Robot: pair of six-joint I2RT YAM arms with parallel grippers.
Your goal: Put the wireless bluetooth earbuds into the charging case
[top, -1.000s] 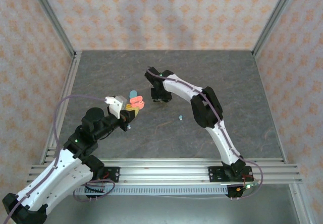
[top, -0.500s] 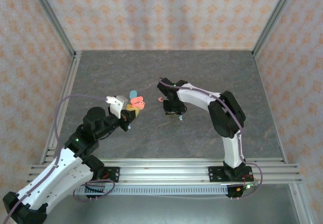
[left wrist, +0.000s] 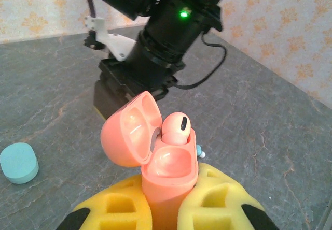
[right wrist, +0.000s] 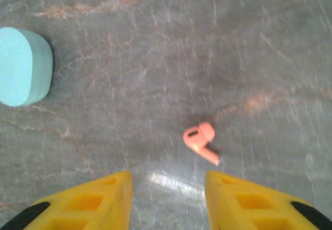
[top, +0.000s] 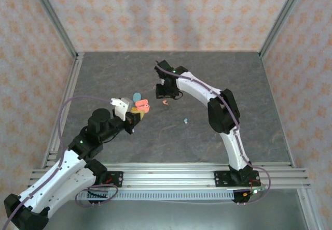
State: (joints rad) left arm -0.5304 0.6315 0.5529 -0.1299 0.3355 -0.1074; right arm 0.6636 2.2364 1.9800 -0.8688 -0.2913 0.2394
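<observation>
Salmon plastic stands between the yellow fingers (left wrist: pixel 218 204) of the left hand (left wrist: pixel 170 198). This is the salmon charging case (left wrist: pixel 168 170), gripped upright by its lower body, with its lid swung open to the left. A seated earbud (left wrist: pixel 175 126) of the same colour rests in one well, its rounded head standing above the rim. On the grey stone-patterned desk (top: pixel 249 95), a light blue earbud (left wrist: pixel 199 151) peeks out just past the case's right side. A closed light blue case (left wrist: pixel 18 161) lies well to the left.

From above, the left hand (top: pixel 136 114) holds the salmon charging case (top: pixel 141 105) near the desk's middle. The light blue case (top: pixel 137 96) lies just beyond it. The right hand (top: pixel 165 89) hangs farther back, above a loose salmon earbud (top: pixel 165 102). The light blue earbud (top: pixel 185 120) lies apart, nearer the arms' bases.

In the right wrist view, the right hand (right wrist: pixel 167 182) is partly open with nothing between its yellow fingers (right wrist: pixel 244 199). The loose salmon earbud (right wrist: pixel 201 139) lies on the desk just ahead of the gap, touching neither finger. The light blue case (right wrist: pixel 23 67) sits at the left edge.
</observation>
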